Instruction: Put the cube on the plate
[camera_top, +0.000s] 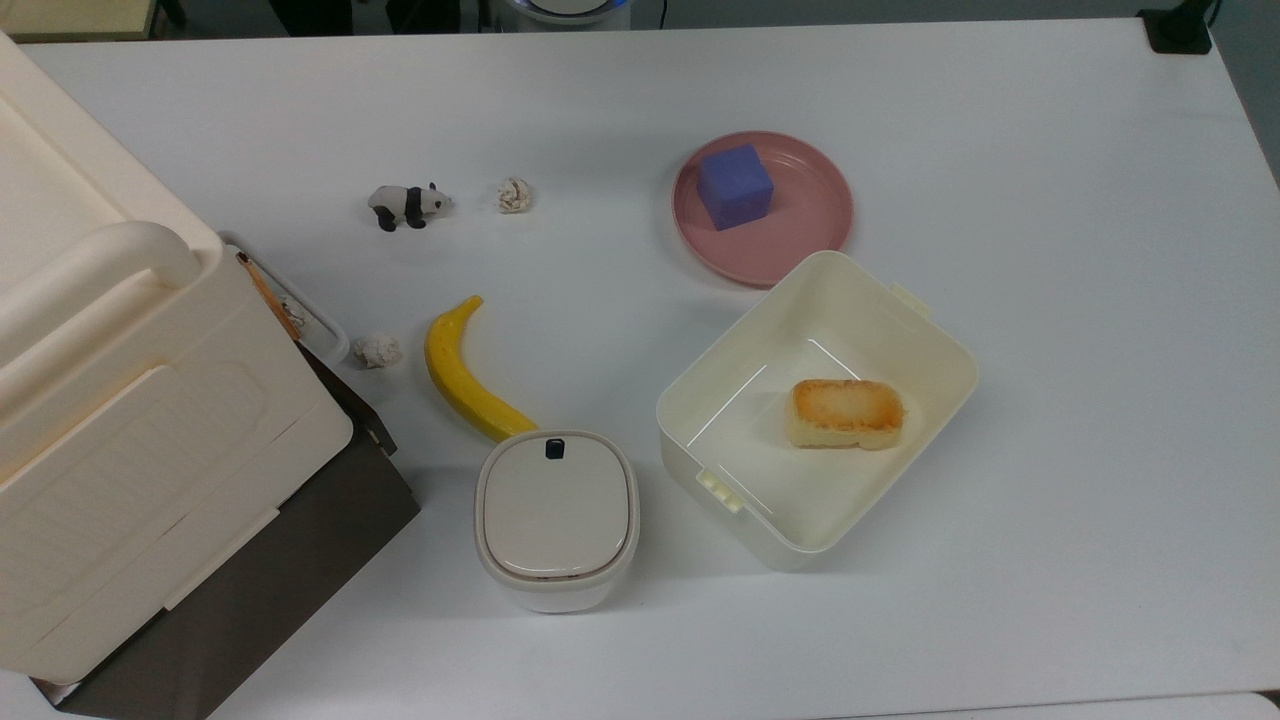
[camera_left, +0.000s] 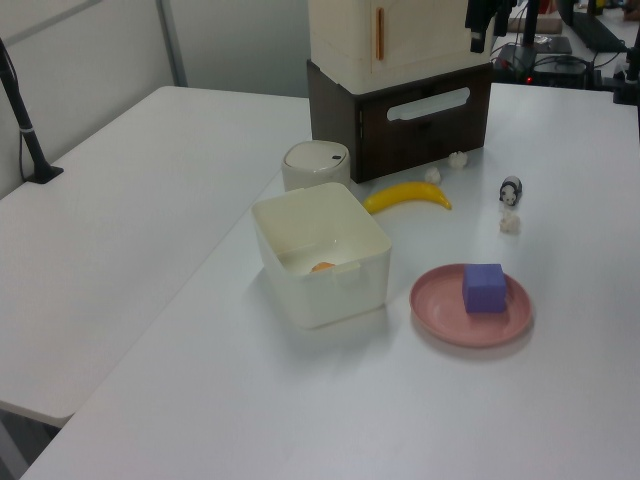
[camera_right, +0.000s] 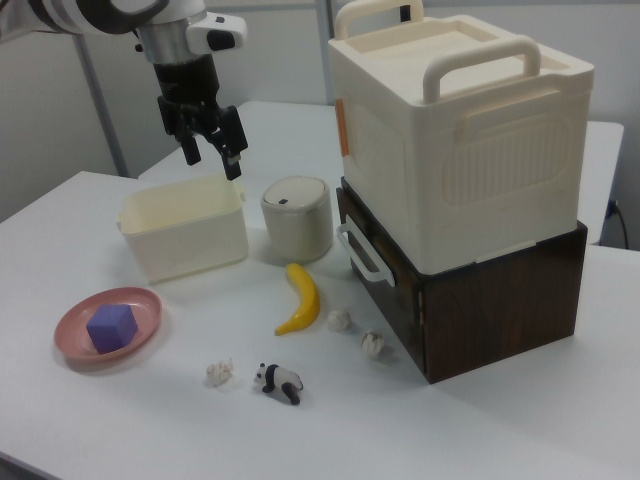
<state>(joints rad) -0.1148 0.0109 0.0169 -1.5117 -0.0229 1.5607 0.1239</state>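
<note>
The purple-blue cube (camera_top: 735, 186) sits on the pink plate (camera_top: 810, 225); the gripper (camera_right: 211, 153) hangs high, fingers apparently spread, holding nothing

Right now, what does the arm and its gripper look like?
In the right view, the arm has glossy white shells with a dark band at the joint. A white wrist block carries the black two-finger gripper, whose fingers are chunky and angular. No cables or markings are discernible.
</note>
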